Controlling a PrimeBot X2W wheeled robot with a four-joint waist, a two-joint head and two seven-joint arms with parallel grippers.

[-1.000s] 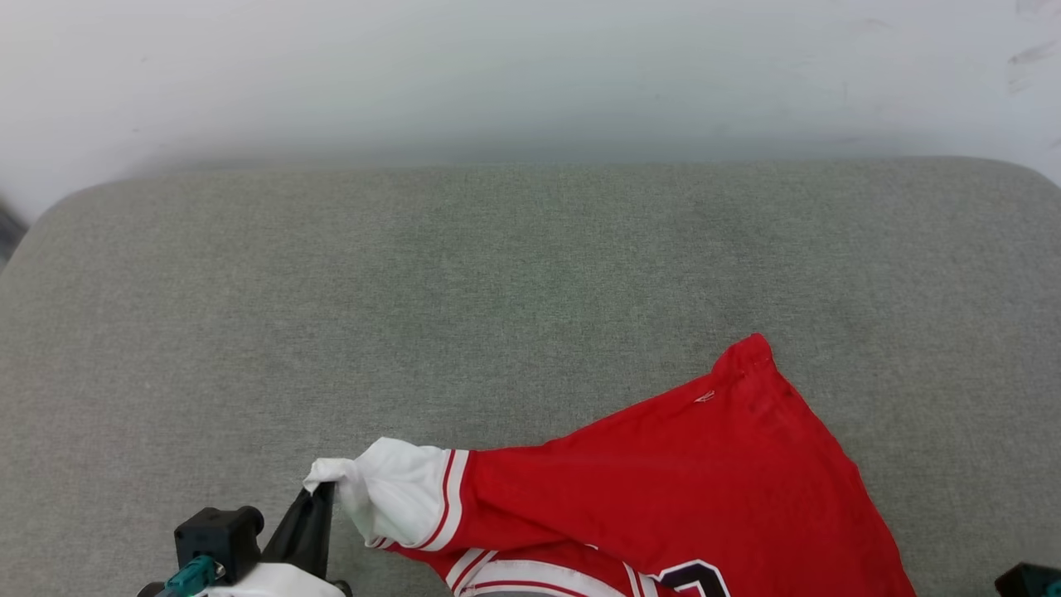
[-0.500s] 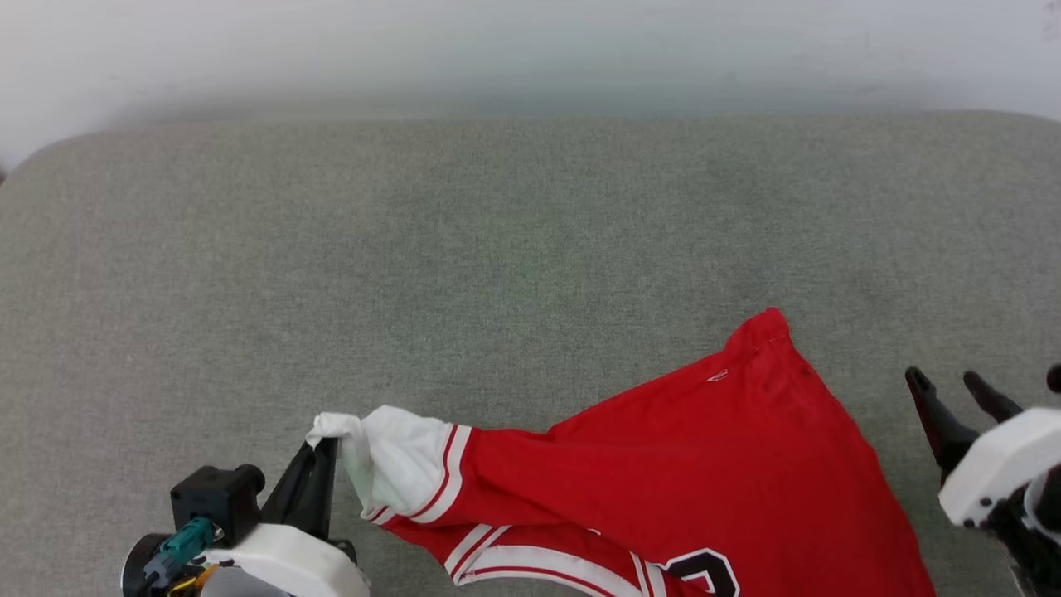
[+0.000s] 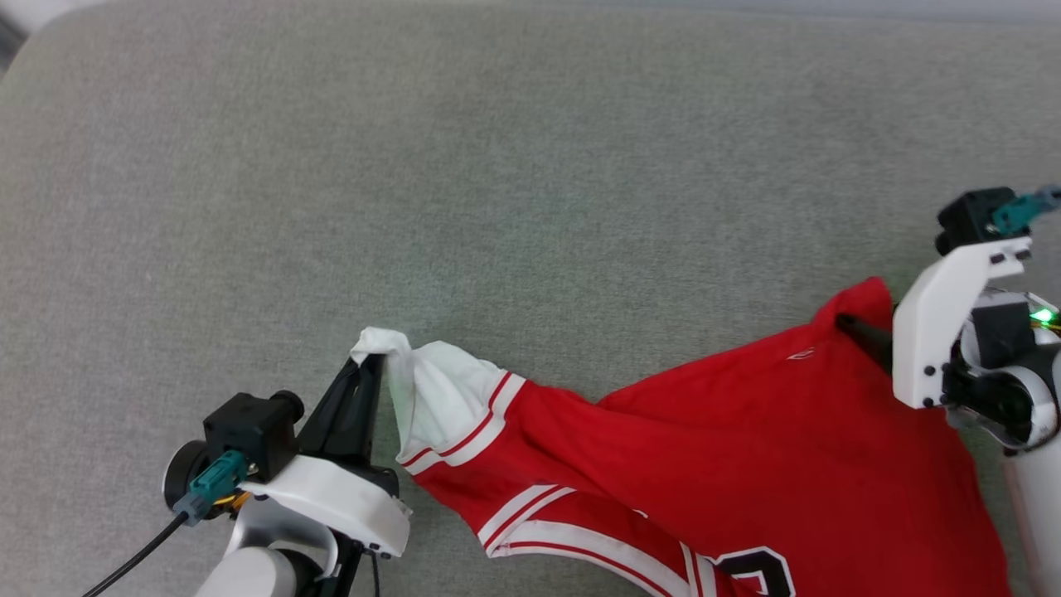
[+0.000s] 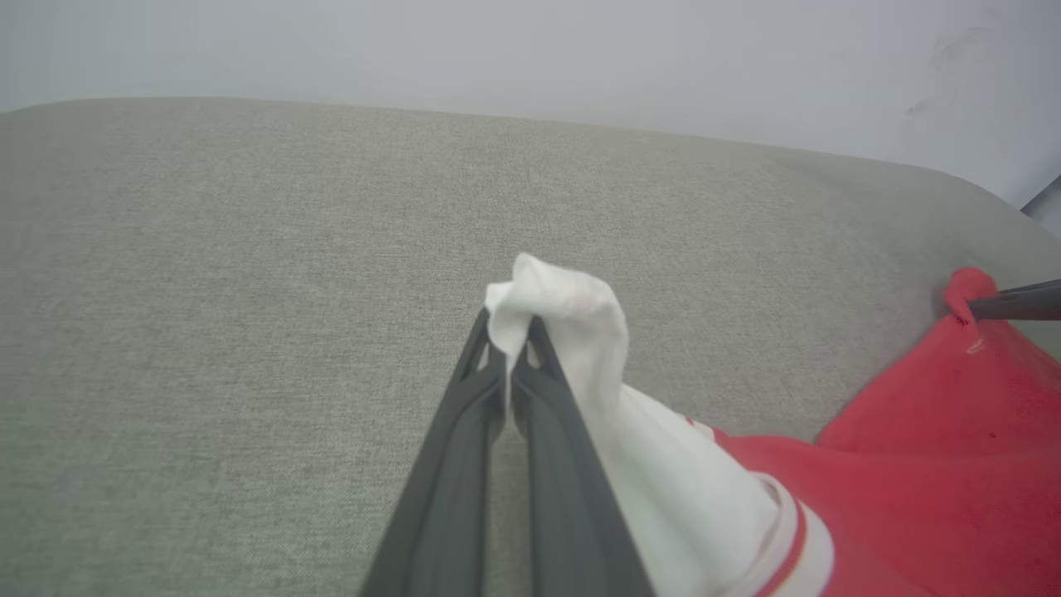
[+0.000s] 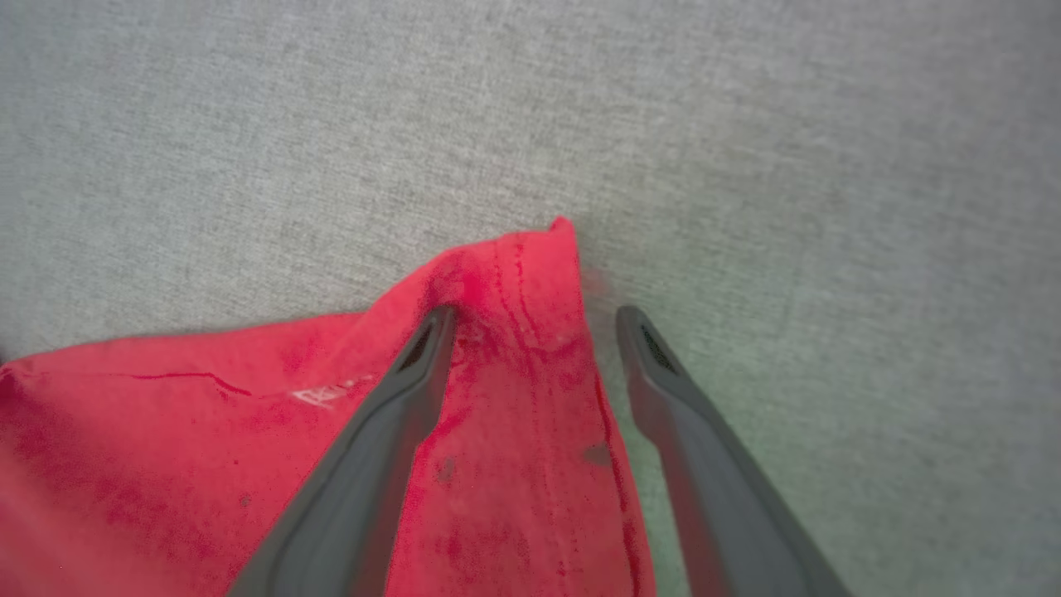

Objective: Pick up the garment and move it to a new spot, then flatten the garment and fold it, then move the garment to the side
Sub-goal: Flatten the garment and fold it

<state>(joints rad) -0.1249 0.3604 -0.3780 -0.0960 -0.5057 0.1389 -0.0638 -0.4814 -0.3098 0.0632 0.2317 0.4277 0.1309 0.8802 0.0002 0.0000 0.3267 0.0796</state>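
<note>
The garment (image 3: 704, 448), a red jersey with white sleeve panels and striped trim, lies on the grey cushion. My left gripper (image 3: 370, 362) is shut on the tip of its white sleeve (image 4: 551, 307), which bunches up between the fingers (image 4: 464, 431). At the far right my right gripper (image 5: 535, 319) stands open over the garment's red hem corner (image 5: 522, 274). One finger (image 5: 390, 423) rests on the red cloth, the other (image 5: 688, 423) is over the bare cushion. In the left wrist view a dark fingertip (image 4: 1015, 303) touches the red corner (image 4: 966, 290).
The grey fabric cushion (image 3: 530, 166) stretches wide behind and to the left of the garment. A pale wall (image 4: 497, 50) rises past its far edge. A black cable (image 3: 133, 560) trails from my left wrist.
The head camera tilted down, so the wall nearly left the view. My right gripper came in from the lower right and opened over the red hem corner. The left gripper keeps its hold on the sleeve.
</note>
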